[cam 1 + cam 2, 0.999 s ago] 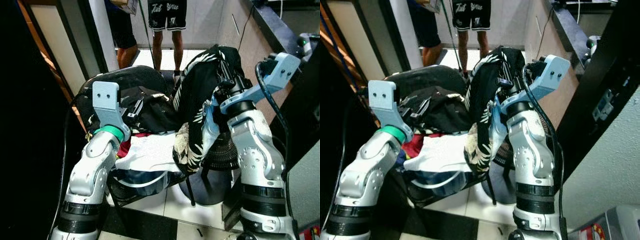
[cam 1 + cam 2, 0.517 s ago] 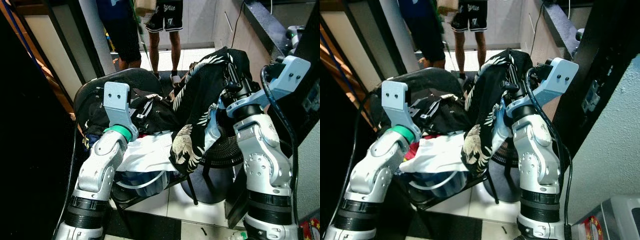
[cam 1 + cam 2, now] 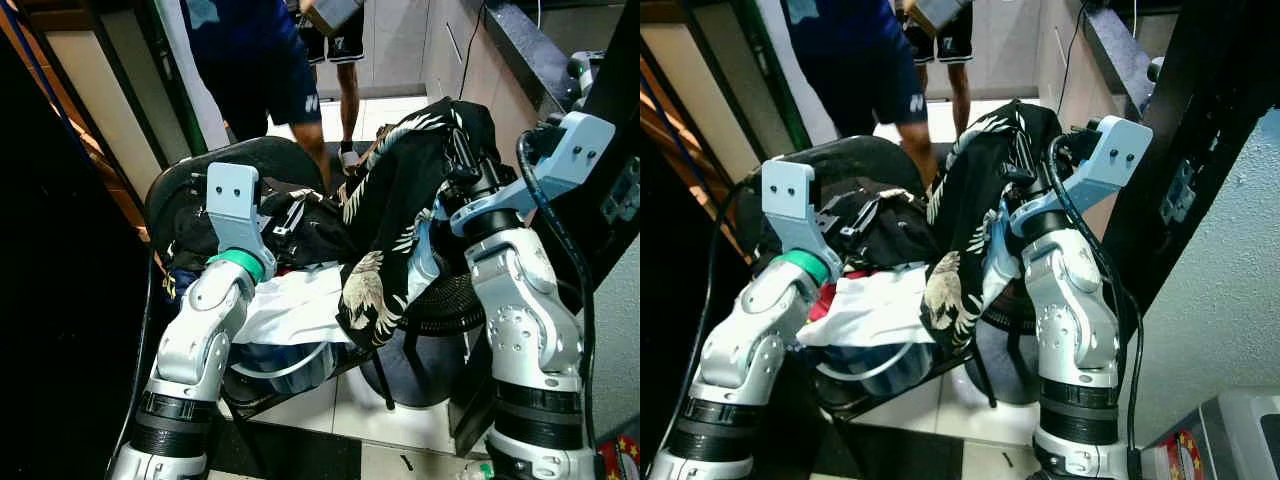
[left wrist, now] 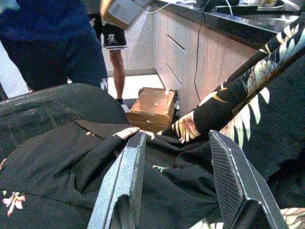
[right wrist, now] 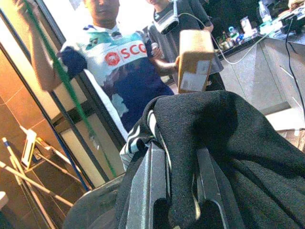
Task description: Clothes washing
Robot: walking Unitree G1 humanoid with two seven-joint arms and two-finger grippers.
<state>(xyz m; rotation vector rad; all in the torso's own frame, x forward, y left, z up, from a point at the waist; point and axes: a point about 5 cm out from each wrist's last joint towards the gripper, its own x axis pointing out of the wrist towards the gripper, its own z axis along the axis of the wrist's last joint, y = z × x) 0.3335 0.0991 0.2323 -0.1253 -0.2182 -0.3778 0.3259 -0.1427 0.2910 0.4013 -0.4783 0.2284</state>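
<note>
Left eye view: the right pincer (image 3: pixel 462 165) is raised high on the right, clamped on a black shirt with a pale leaf print (image 3: pixel 390 240) that hangs from it down past a white garment (image 3: pixel 300 300). The left pincer (image 3: pixel 285 215) reaches over a heap of dark clothes (image 3: pixel 300 225) piled on a black chair (image 3: pixel 240 160). Two people stand behind the chair — one in dark blue shorts (image 3: pixel 265 90).

Right eye view: the same heap, with the printed shirt draped between the two silver arms and a light tiled floor (image 3: pixel 940 395) below.

Left wrist view: the left pincer's fingers (image 4: pixel 126 181) stand apart, holding nothing, just above a black floral garment (image 4: pixel 57 171). A cardboard box (image 4: pixel 152 106) sits on the floor beside a kitchen counter (image 4: pixel 214 43).

Right wrist view: the fingers (image 5: pixel 150 191) are pressed onto a fold of black cloth (image 5: pixel 214 129) — a person in a blue and white jersey (image 5: pixel 121 71) stands beyond.
</note>
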